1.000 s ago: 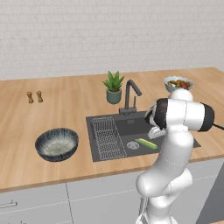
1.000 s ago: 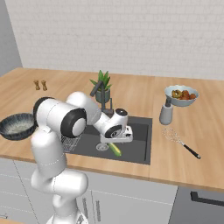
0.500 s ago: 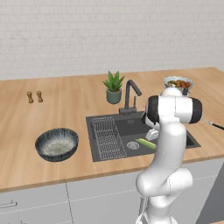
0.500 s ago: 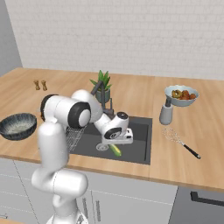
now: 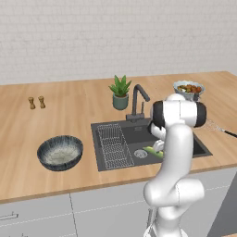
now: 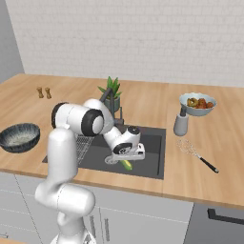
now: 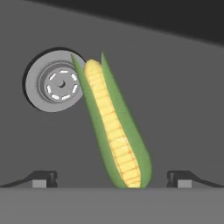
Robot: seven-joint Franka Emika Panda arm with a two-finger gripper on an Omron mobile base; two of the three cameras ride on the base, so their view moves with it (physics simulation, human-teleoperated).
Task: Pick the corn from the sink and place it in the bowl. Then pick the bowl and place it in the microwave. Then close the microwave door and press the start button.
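Pincer over corn in sink, nothing gripped yet.

We see the pincer spread wide and empty, low in the sink, tips flanking the near end of the corn. In the hand view the corn lies flat on the basin floor, running from 11 to 5 o'clock, its far tip touching the drain. We judge the risk to be that slant: closing across a skewed cob near its end may pinch husk only, so it could pivot, roll or slip out on the lift. The bowl waits on the worktop, well apart, at the sink's 9 o'clock.
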